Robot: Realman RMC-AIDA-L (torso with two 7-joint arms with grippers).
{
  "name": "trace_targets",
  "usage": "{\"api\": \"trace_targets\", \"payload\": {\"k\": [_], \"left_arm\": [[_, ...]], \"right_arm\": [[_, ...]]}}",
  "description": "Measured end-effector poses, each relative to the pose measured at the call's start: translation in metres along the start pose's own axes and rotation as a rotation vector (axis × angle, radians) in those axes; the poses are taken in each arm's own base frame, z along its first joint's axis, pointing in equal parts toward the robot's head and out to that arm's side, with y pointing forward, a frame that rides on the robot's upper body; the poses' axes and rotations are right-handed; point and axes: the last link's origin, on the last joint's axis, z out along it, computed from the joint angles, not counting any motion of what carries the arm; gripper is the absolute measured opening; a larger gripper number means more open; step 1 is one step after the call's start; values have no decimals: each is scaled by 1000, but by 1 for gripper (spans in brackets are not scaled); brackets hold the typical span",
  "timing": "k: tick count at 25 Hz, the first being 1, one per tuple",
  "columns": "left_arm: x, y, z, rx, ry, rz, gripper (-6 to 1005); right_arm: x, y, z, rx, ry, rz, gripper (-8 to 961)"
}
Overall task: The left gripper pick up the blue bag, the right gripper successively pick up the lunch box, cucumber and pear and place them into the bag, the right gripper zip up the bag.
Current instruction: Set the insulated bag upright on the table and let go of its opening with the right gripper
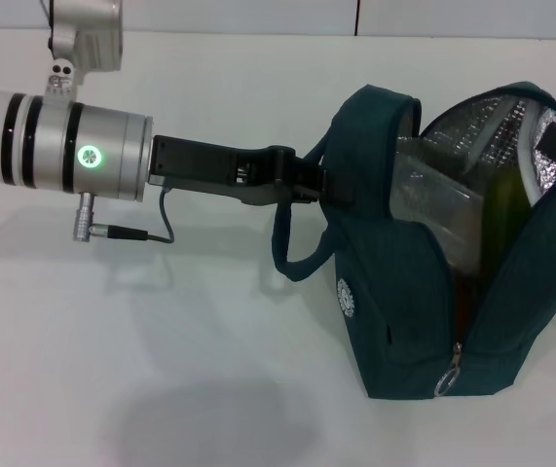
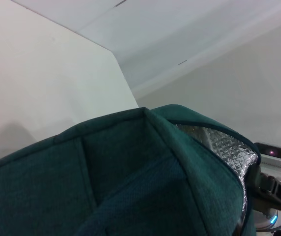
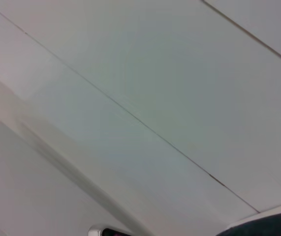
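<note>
Your left tool (image 1: 328, 185) is clamped on the blue bag (image 1: 404, 321) near the desk's right edge, lunch box (image 1: 433, 199) and cucumber (image 1: 501, 219) inside, zipper undone; the right tool is at the bag's right rim.

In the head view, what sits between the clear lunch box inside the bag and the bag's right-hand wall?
In the head view, a dark green cucumber stands between the clear plastic lunch box and the foil-lined right wall of the dark teal fabric bag.
</note>
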Motion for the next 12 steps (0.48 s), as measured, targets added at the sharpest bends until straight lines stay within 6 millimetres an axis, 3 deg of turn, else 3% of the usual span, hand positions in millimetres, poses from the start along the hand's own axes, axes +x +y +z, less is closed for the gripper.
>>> {"api": "trace_targets", "payload": {"k": [12], "left_arm": [[-5, -4, -4, 4, 17, -1, 40]], "right_arm": [[7, 3, -18, 0, -4, -4, 279]]}}
